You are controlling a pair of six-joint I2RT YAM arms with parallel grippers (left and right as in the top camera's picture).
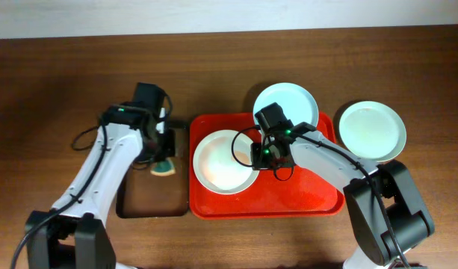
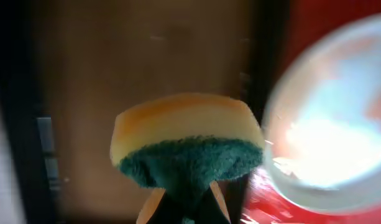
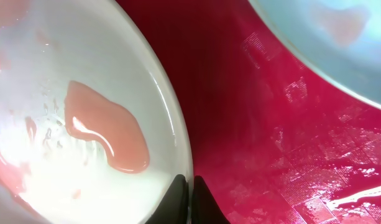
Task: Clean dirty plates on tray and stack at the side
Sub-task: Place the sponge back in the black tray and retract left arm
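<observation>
Brown wooden table (image 1: 49, 90) fills the overhead view. On it, the tray (image 1: 303, 198) holds the first plate (image 1: 221, 161) in its left half, a pink smear (image 3: 106, 134) on its surface. A second plate (image 1: 286, 101) overlaps the tray's far rim. A third plate (image 1: 372, 131) lies on the table just right of the tray. The right claw (image 3: 188, 202) is at the first plate's right edge, inside the tray, with its fingertips pinched on the rim. Just left of the tray sits a dark tray (image 1: 150, 196). Above it, the left claw (image 1: 163, 158) clamps a yellow-and-green sponge (image 2: 187, 143).
</observation>
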